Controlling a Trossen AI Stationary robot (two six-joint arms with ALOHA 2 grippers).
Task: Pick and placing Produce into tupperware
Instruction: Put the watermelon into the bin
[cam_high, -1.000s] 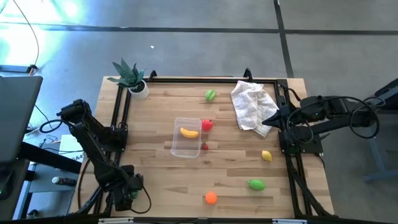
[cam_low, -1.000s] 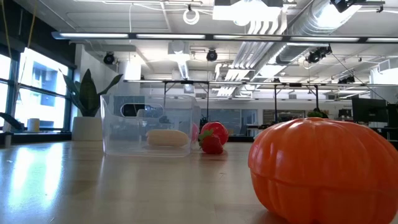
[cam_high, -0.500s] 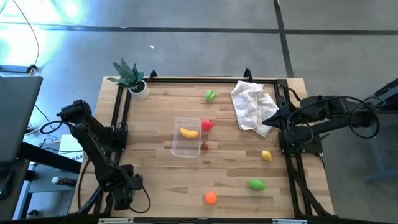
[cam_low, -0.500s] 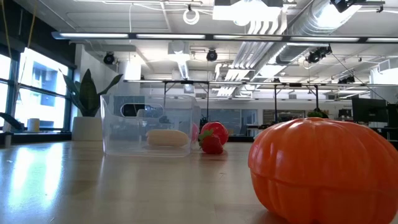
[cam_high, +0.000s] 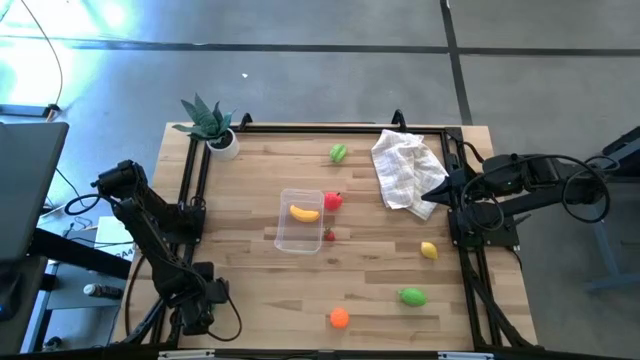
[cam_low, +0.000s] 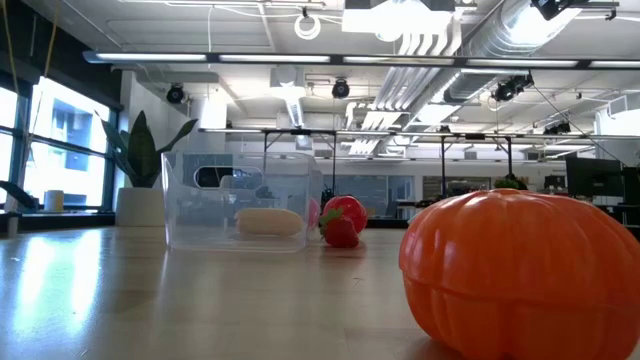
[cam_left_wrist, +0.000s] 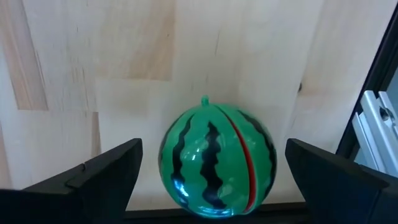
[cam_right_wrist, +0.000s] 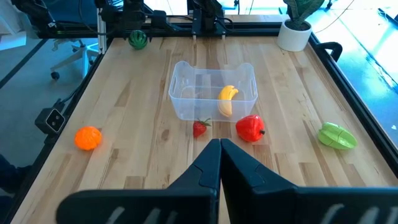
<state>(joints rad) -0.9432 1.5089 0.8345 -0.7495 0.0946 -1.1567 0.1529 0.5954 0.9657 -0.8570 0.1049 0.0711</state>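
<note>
The striped green watermelon (cam_left_wrist: 216, 162) lies on the wood between the open fingers of my left gripper (cam_left_wrist: 213, 146), which touch nothing. This gripper (cam_high: 197, 308) hangs over the table's near left corner and hides the melon in the high view. The clear tub (cam_high: 301, 220) stands mid-table with the yellow banana (cam_high: 305, 212) inside. A red fruit (cam_high: 333, 200) and a small strawberry (cam_high: 329, 235) lie beside its right wall. Lemon (cam_high: 429, 250), light green piece (cam_high: 411, 295), orange (cam_high: 340, 318) and another green piece (cam_high: 338, 152) lie scattered. My right gripper (cam_right_wrist: 219, 146) waits shut at the right edge (cam_high: 447, 185).
A crumpled white cloth (cam_high: 407, 170) lies at the far right, just in front of the right gripper. A potted plant (cam_high: 210, 122) stands at the far left corner. Black rails (cam_high: 190, 200) run along the table's left, far and right sides. Bare wood lies left of the tub.
</note>
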